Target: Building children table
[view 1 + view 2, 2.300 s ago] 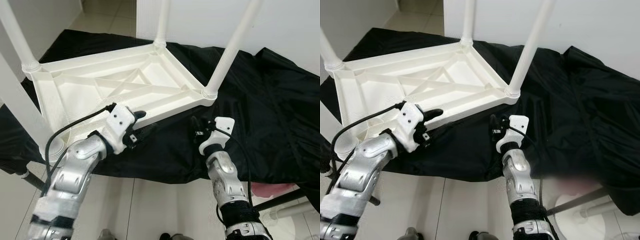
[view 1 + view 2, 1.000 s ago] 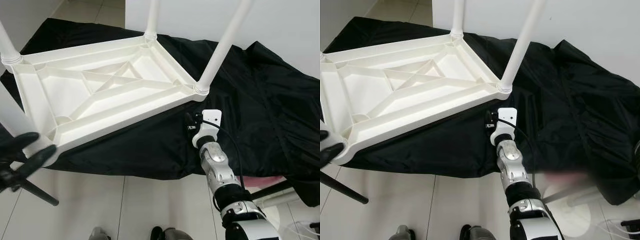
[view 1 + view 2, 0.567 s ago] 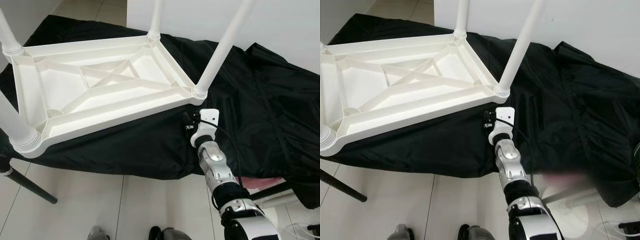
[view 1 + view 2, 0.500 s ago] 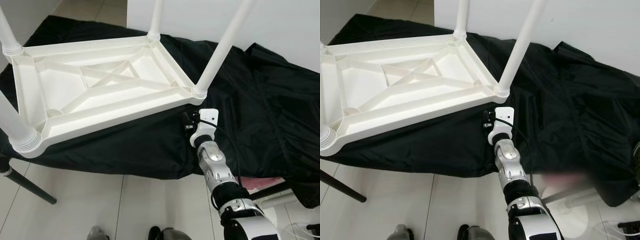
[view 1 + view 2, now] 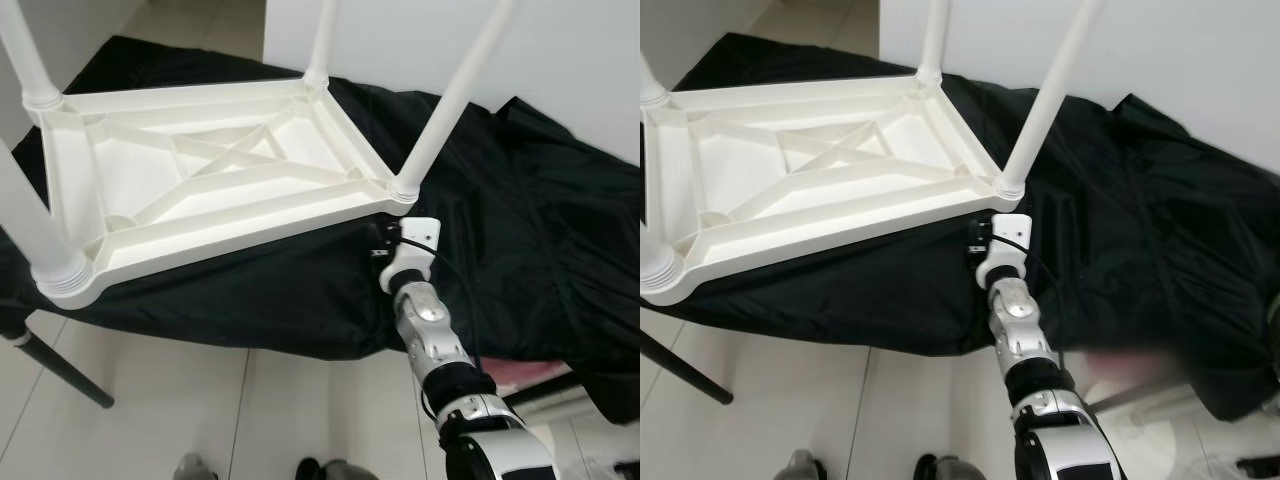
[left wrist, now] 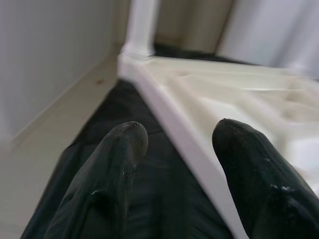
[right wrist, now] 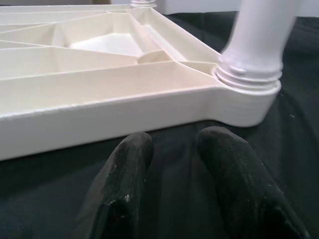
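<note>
Right gripper (image 7: pixel 172 144): fingers slightly parted, empty, on black cloth (image 5: pixel 520 240), just beside the upturned white children's table (image 5: pixel 210 180) near its corner leg (image 5: pixel 445 105). Left gripper (image 6: pixel 174 144): spread, empty, tabletop edge ahead. Leg tops cut off.

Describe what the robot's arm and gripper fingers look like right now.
The right arm is silver jointed metal, with a black band above a white shell, a white wrist block and a thin black cable. The right gripper and left gripper each have two thick, rounded, matte black fingers.
</note>
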Motion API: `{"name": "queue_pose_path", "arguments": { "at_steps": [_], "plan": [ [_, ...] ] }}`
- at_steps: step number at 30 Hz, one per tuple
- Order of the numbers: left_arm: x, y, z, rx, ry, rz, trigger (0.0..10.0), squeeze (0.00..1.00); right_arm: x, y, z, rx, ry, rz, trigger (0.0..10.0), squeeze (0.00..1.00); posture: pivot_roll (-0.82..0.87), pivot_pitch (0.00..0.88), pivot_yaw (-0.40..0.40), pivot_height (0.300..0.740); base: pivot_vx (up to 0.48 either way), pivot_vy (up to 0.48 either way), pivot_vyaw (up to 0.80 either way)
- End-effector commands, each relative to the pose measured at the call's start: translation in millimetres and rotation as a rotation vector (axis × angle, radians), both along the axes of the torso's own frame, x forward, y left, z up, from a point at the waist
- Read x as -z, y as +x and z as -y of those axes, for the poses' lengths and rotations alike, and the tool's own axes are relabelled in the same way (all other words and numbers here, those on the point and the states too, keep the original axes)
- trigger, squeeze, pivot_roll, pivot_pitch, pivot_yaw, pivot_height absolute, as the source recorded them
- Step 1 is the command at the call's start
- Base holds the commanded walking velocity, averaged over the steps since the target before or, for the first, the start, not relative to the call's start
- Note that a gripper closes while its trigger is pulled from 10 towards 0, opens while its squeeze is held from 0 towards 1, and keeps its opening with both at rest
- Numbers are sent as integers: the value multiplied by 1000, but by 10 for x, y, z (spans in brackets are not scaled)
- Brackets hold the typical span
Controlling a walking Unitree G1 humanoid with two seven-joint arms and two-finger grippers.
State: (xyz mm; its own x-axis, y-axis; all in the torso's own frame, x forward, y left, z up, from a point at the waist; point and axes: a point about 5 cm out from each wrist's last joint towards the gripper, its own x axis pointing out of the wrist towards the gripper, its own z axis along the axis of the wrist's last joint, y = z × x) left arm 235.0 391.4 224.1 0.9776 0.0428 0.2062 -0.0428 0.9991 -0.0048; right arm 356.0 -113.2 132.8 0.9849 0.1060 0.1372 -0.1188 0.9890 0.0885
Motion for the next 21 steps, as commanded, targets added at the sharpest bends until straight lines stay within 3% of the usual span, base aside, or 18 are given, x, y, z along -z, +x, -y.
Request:
{"name": "queue_pose_path", "arguments": {
  "at_steps": [1, 4, 7, 8, 12, 14, 21],
  "plan": [
    [42, 12, -53, -43, 17, -29, 10000, 0, 85, -17, 66, 24, 9, -36, 10000, 0, 156, 147, -146, 740, 0, 0, 0],
    [66, 154, -73, -67, 8, -35, 10000, 0, 109, -24, 64, 33, 12, -48, 10000, 0, 155, 148, -147, 740, 0, 0, 0],
    [44, 372, 31, -34, 28, -4, 10000, 0, 126, -27, 67, 38, 12, -57, 10000, 0, 152, 150, -146, 740, 0, 0, 0],
    [44, 372, 31, -34, 28, -4, 10000, 0, 126, -27, 67, 38, 12, -57, 10000, 0, 152, 150, -146, 740, 0, 0, 0],
    [59, 582, 251, 44, 65, 18, 10000, 0, 143, -30, 81, 47, 9, -62, 10000, 0, 145, 153, -138, 740, 0, 0, 0],
    [59, 582, 251, 44, 65, 18, 10000, 0, 143, -30, 81, 47, 9, -62, 10000, 0, 145, 153, -138, 740, 0, 0, 0],
    [78, 707, 551, 134, 56, 76, 10000, 0, 187, -37, 108, 80, 24, -89, 10000, 0, 131, 155, -126, 740, 0, 0, 0]
  ]
}}
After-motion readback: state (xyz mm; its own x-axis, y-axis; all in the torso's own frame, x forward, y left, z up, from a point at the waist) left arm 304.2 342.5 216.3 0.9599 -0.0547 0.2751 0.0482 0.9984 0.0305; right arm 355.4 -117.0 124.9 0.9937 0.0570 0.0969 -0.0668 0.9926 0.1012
